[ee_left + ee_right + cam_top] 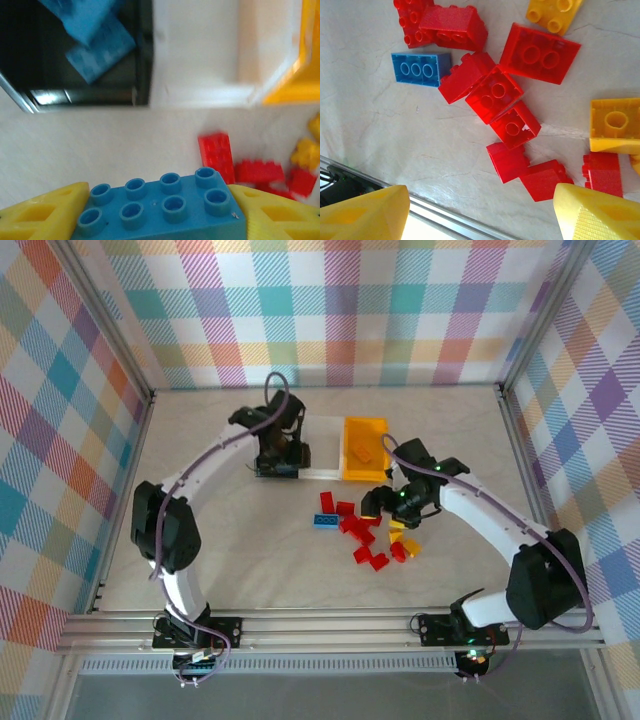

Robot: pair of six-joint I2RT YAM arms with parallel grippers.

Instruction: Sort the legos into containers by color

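My left gripper is shut on a blue eight-stud lego, its yellow fingers pressed against both ends. It hangs near the front edge of the black container, which holds blue legos. Beside it stand the white container and the yellow-orange container. From above, the left gripper is at the black container. My right gripper is open over a scatter of red legos, with a blue lego and yellow legos nearby.
The loose pile lies mid-table, in front of the yellow-orange container, which holds an orange lego. The white container sits between the other two. An aluminium rail runs along the table's near edge. Plaid walls surround the table.
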